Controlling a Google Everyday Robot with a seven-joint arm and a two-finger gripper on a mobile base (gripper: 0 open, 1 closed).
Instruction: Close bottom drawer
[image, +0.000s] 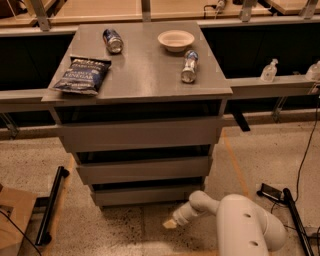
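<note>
The bottom drawer (145, 195) is the lowest and slimmest grey front of the cabinet (140, 135), under the two larger fronts. Its panel sits set back beneath the middle drawer front (144, 170), with a dark gap above it and no inside floor showing. My gripper (169, 224) is low over the speckled floor, just in front of and below the right part of the bottom drawer front, apart from it. My white arm (240, 225) reaches in from the lower right.
On the cabinet top lie a chip bag (82, 75), a can (112, 40), a white bowl (175, 40) and a lying bottle (189, 66). A black bar (52, 202) and cardboard (15, 220) sit on the floor at left. Cables and a stand (292, 210) are at right.
</note>
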